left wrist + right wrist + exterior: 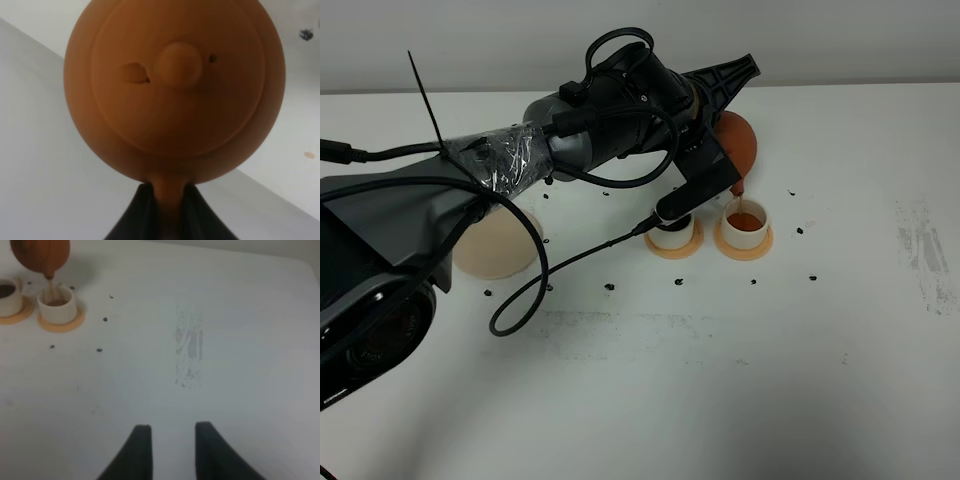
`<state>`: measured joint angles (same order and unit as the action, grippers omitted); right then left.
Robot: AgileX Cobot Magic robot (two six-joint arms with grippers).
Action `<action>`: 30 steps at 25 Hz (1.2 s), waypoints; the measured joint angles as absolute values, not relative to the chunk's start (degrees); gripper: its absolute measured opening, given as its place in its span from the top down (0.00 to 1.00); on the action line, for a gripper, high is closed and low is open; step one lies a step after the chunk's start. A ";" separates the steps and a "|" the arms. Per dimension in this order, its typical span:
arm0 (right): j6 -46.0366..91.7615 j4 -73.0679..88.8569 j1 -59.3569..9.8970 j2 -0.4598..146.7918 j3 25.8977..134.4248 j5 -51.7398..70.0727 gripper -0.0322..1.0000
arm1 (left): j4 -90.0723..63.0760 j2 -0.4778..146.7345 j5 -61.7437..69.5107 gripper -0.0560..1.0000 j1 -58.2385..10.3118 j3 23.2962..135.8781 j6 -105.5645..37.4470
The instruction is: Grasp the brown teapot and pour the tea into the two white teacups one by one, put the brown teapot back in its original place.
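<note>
The brown teapot [738, 142] is round, reddish-brown clay with a knobbed lid, lifted off the table and tipped spout-down. A thin stream of tea [740, 203] runs from the spout into the right white cup [746, 224], which holds dark reddish liquid. The left white cup [674, 233] stands just beside it. The pale beige saucer [498, 245] lies bare, well apart to the left.

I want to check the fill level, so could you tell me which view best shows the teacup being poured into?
The exterior high view: the teacup is seen from above, tea visible inside. The right wrist view shows it small and distant; the left wrist view shows only the brown teapot.
</note>
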<state>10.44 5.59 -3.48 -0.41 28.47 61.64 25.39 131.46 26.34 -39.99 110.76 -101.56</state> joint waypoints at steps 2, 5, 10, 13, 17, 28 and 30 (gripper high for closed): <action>10.44 5.59 -3.48 -0.41 28.47 61.64 0.74 | 25.43 131.46 26.34 0.82 -39.99 110.76 -102.25; 10.44 5.59 -3.48 -0.41 28.47 61.64 0.74 | 25.52 131.46 26.34 0.82 -40.10 110.76 -102.99; 10.44 5.59 -3.48 -0.41 28.47 61.64 0.74 | 26.81 131.46 26.11 0.82 -40.62 110.76 -104.10; 10.44 5.59 -3.48 -0.41 28.47 61.64 0.74 | 26.92 131.46 26.04 0.82 -40.66 110.76 -104.21; 10.44 5.59 -3.48 -0.41 28.47 61.64 0.74 | 28.20 131.46 25.97 0.82 -41.07 110.76 -104.23; 10.44 5.59 -3.48 -0.41 28.47 61.64 0.74 | 29.91 131.46 24.80 0.82 -41.13 109.97 -104.28; 10.44 5.59 -3.48 -0.41 28.47 61.64 0.74 | 30.15 131.46 24.86 0.82 -41.13 109.65 -104.28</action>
